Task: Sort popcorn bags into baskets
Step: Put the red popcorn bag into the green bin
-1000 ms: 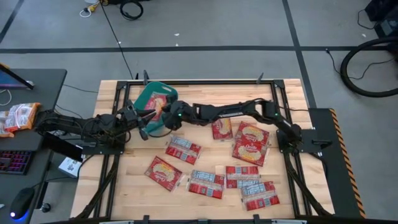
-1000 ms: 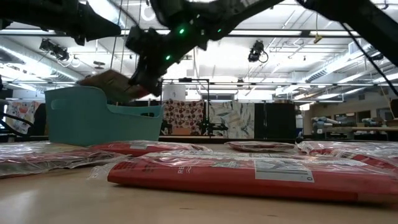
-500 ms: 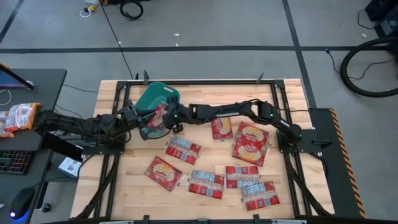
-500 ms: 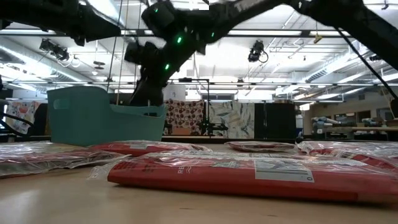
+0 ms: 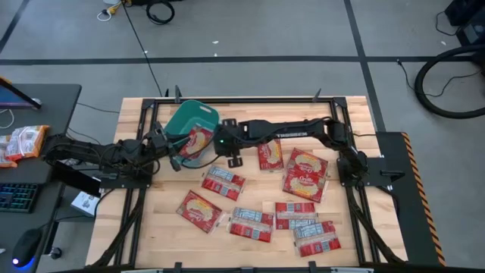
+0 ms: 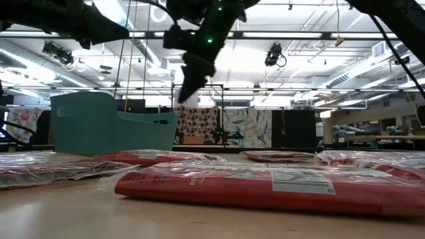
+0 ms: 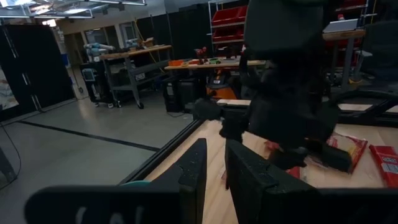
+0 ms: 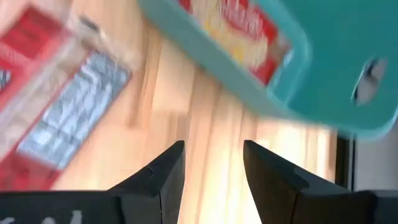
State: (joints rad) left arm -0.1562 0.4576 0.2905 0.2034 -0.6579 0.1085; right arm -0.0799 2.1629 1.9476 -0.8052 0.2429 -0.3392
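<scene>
Teal basket point(image 5: 187, 121) wall half hides a popcorn bag point(image 5: 198, 141).

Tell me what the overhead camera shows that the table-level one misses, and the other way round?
Only the high view shows a popcorn bag lying inside the teal basket and the full layout of the bags spread over the wooden table. Only the low view shows the room behind: ceiling lights, patterned panels, and a bag's label side up close. Both show the basket and the right gripper, open and empty, beside it.
</scene>
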